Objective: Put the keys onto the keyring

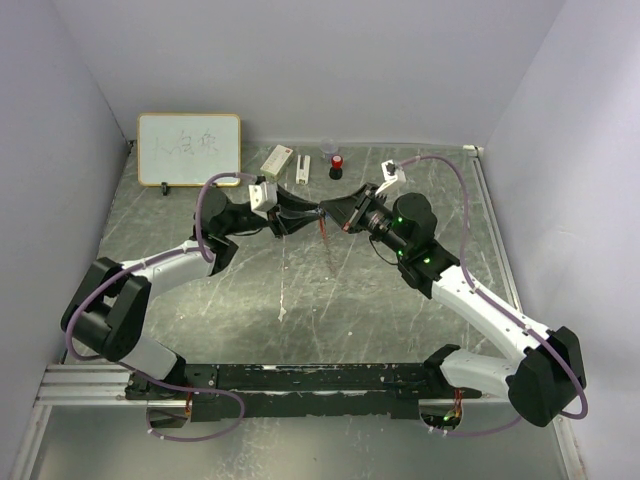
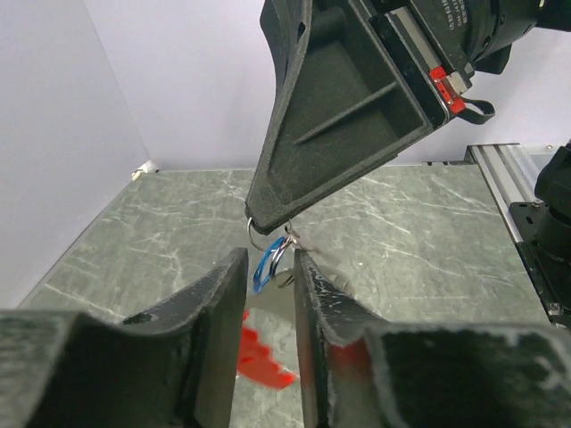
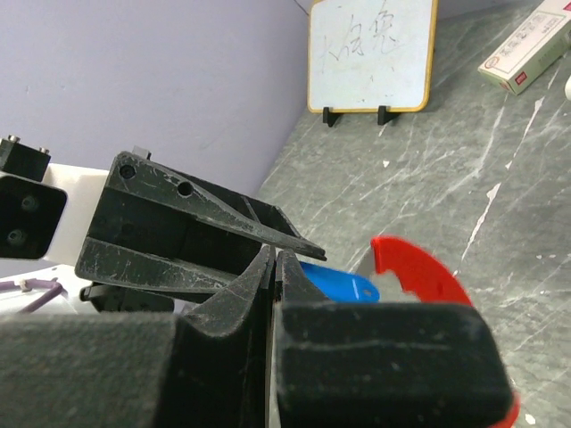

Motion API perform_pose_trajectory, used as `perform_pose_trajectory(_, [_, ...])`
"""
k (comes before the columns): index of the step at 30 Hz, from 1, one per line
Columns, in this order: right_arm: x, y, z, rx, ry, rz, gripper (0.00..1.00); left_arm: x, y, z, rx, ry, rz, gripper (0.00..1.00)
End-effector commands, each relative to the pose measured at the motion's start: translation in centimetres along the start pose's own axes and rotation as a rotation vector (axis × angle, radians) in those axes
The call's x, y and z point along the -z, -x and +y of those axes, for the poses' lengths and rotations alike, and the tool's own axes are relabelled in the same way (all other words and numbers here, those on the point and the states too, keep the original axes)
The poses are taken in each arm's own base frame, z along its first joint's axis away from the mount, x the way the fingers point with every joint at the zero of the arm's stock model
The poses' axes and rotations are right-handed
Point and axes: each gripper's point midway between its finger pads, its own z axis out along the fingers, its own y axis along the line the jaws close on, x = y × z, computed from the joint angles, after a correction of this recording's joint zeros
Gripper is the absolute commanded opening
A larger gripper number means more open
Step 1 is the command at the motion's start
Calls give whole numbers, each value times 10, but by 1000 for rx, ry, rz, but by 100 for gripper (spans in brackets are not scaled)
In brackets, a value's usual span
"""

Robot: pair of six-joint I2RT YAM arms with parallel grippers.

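Observation:
Above the middle of the table my two grippers meet tip to tip. My right gripper [image 3: 275,257] is shut on the thin metal keyring [image 2: 257,234], which shows just below its black fingertips [image 2: 272,214]. The keyring's red strap [image 3: 415,267] hangs below it, also visible from above [image 1: 322,228]. A blue-headed key [image 2: 265,266] hangs at the ring, edge-on between the tips of my left gripper [image 2: 268,256]. The left jaws stand a narrow gap apart, with the key nearer the left finger. From the right wrist, the blue key head [image 3: 343,283] pokes out beside the shut fingers.
A small whiteboard [image 1: 189,149] stands at the back left. A white box [image 1: 277,158], a small white piece [image 1: 302,168] and a red-and-black bottle [image 1: 336,163] sit along the back wall. A black rail [image 1: 300,378] runs along the near edge.

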Motion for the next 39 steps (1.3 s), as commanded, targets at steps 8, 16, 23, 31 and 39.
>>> perform_pose_trajectory(8, [2, 17, 23, 31, 59, -34, 0, -7, 14, -3, -31, -49, -36, 36])
perform_pose_trajectory(16, [1, 17, 24, 36, 64, -28, 0, -8, 13, -5, -25, -70, -33, 15])
perform_pose_trajectory(23, [2, 18, 22, 42, 49, -26, 0, -8, 15, -5, -42, -72, -44, 7])
perform_pose_trajectory(31, [13, 35, 7, 132, -62, -72, 23, -2, 24, -6, -49, -96, -89, 7])
perform_pose_trajectory(39, [33, 56, -19, 329, -156, -122, 23, 3, 34, -4, -56, -119, -106, 7])
